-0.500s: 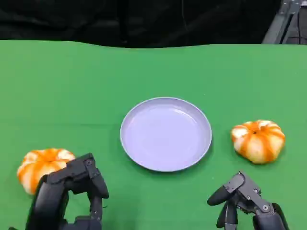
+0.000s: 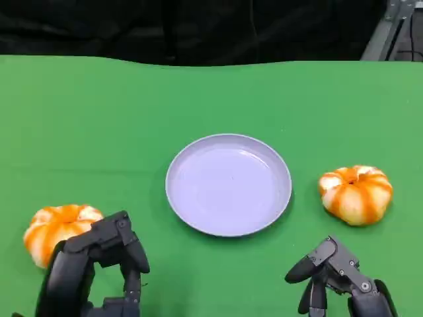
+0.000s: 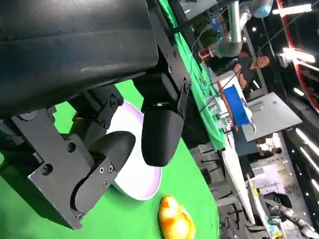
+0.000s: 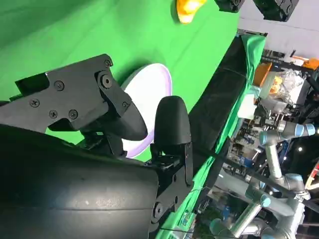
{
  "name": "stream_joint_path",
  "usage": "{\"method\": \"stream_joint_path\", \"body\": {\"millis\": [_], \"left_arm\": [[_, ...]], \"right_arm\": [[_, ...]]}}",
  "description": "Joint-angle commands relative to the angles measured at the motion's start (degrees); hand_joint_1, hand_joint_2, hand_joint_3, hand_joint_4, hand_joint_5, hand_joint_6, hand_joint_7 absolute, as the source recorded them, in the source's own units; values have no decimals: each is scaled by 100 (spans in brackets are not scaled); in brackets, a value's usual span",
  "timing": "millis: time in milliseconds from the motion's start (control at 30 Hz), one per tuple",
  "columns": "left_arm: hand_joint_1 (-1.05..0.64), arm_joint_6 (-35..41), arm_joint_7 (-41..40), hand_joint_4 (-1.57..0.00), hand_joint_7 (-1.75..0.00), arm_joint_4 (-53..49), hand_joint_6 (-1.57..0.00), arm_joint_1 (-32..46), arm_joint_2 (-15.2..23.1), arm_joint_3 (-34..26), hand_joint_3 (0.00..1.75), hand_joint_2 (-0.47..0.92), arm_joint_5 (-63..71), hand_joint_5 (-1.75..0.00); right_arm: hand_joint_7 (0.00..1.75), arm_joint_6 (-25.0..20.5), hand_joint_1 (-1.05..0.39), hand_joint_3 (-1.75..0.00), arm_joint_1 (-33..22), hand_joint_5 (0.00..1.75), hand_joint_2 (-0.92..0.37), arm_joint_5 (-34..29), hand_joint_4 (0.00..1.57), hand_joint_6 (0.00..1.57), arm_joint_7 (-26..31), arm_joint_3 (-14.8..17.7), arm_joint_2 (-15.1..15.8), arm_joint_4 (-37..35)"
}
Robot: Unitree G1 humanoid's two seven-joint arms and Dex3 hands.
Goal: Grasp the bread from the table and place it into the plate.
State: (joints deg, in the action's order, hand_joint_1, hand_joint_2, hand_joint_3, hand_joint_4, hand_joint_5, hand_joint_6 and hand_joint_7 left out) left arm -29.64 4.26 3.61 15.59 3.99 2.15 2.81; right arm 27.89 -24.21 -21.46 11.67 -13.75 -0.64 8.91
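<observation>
A pale lilac plate (image 2: 228, 185) lies empty at the middle of the green table. Two orange-and-white pumpkin-shaped breads rest on the cloth: one (image 2: 355, 193) to the right of the plate, the other (image 2: 58, 230) at the near left. My left hand (image 2: 92, 271) hovers just right of the left bread, fingers arched apart, holding nothing. My right hand (image 2: 334, 274) sits near the front edge, below the right bread, fingers apart and empty. The left wrist view shows its own fingers (image 3: 159, 134), the plate (image 3: 142, 181) and the right bread (image 3: 175, 220). The right wrist view shows the plate (image 4: 149, 92) and the left bread (image 4: 188, 9).
The green cloth (image 2: 211, 99) runs back to a dark edge. Beyond the table, the wrist views show other benches, robot arms (image 4: 279, 139) and a person (image 3: 251, 64) at a distance.
</observation>
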Motion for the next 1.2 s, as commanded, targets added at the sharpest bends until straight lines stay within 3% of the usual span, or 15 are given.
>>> {"method": "stream_joint_path", "body": {"millis": [33,200,333,400,500,567,633,867,1200], "left_arm": [[-9,-46,-36,-95,-170,3,-83,-25,45,-78,175,18,21,-175],[-6,-119,-83,-76,-140,-44,-71,-56,5,-132,151,27,-6,-154],[-10,-95,-386,-56,-98,-124,-58,-155,131,-320,108,39,657,-124],[-20,-8,-576,-46,-79,-87,-53,-173,232,-388,76,53,1149,-114],[-29,72,-762,-33,-62,-50,-47,-209,340,-444,38,70,1589,-109],[-31,275,-825,-31,-59,85,-47,-221,474,-467,28,74,1999,-109],[-42,716,-863,-15,-47,385,-35,-236,726,-500,12,81,2818,-99],[-52,2491,-295,0,-30,1054,-28,-555,1248,-181,0,83,4948,-83],[-48,3834,180,0,-19,-108,-22,-1488,1473,443,0,81,5585,-65]], "right_arm": [[175,-11,-9,-132,-32,175,-74,92,71,36,13,33,0,55],[175,3,-9,-133,-21,175,-74,112,71,36,8,38,9,44],[175,9,-9,-132,-11,175,-74,70,70,36,28,28,5,30],[175,1,-9,-132,-22,175,-74,19,70,36,50,18,-1,37],[175,59,-9,-132,-21,175,-74,-81,70,36,129,6,-10,4],[175,9,-8,-132,-40,175,-74,-116,71,36,145,-19,-25,43],[175,-74,-10,-132,-69,175,-74,-156,72,36,145,-55,-53,114],[175,-153,-8,-133,-116,175,-76,3,71,36,62,-118,-102,231],[175,-174,-7,-130,-106,175,-78,-6,67,34,71,-174,-102,262]]}}
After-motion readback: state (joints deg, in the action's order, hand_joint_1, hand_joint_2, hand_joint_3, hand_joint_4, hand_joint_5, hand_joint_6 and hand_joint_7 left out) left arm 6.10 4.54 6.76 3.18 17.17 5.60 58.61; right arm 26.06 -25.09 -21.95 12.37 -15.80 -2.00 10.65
